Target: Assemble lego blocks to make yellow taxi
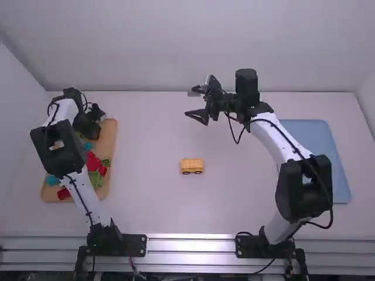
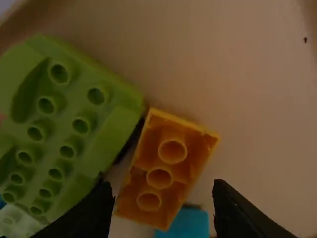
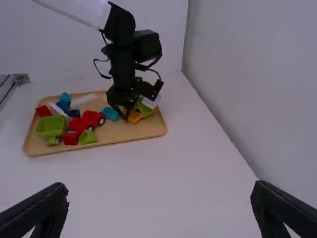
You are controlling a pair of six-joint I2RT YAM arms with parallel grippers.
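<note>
My left gripper (image 1: 94, 126) is down at the far end of the wooden tray (image 1: 113, 140). In the left wrist view, my left gripper (image 2: 163, 206) stands open around the near end of an upside-down orange-yellow block (image 2: 173, 151); whether it touches is unclear. A green block (image 2: 64, 114) lies beside it, and a blue block (image 2: 188, 223) is partly under my fingers' level. The yellow vehicle piece (image 1: 192, 165) with dark wheels rests mid-table. My right gripper (image 1: 199, 105) is open above the far middle of the table, as also in the right wrist view, gripper (image 3: 158, 206).
Red toy vehicle parts (image 3: 91, 119), a green box-like block (image 3: 50, 126) and several other blocks share the tray. A blue mat or tray (image 1: 316, 152) lies on the right, beside the right arm. The white wall stands behind the table.
</note>
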